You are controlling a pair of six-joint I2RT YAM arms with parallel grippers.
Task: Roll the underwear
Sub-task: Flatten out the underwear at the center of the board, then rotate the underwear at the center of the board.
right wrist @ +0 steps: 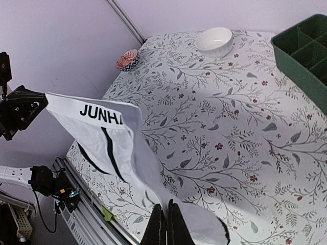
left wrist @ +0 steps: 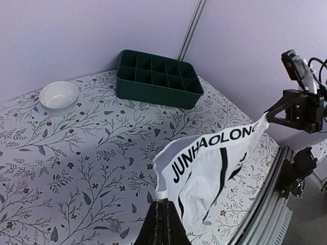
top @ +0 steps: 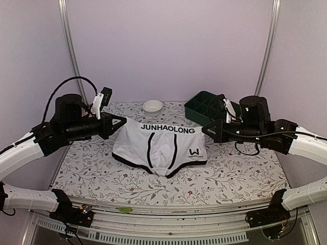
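Underwear (top: 161,148): hangs spread between the two arms over the middle of the table (top: 230,173), waistband uppermost and pulled into a straight line.
Left tool (top: 121,121): clenched on the waistband's left corner; the wrist view shows the fabric pinched between the closed fingers (left wrist: 156,224).
Right tool (top: 205,130): clenched on the opposite waistband corner, the cloth rising from its tip in the wrist view.
Why held this way: gripping both corners and drawing them apart likely flattens the underwear so it can be laid smooth before rolling.
Lower edge: drapes toward the table; I cannot tell whether it touches.
Look of the fabric: soft white briefs, white waistband lettered "JUNHAOLONG" in black, two black vertical stripes framing the front pouch, black trim at the leg openings, a small black logo on one leg.
Surroundings: a white bowl (top: 153,106) and a green divided tray (top: 203,108) sit at the far side, apart from the cloth.
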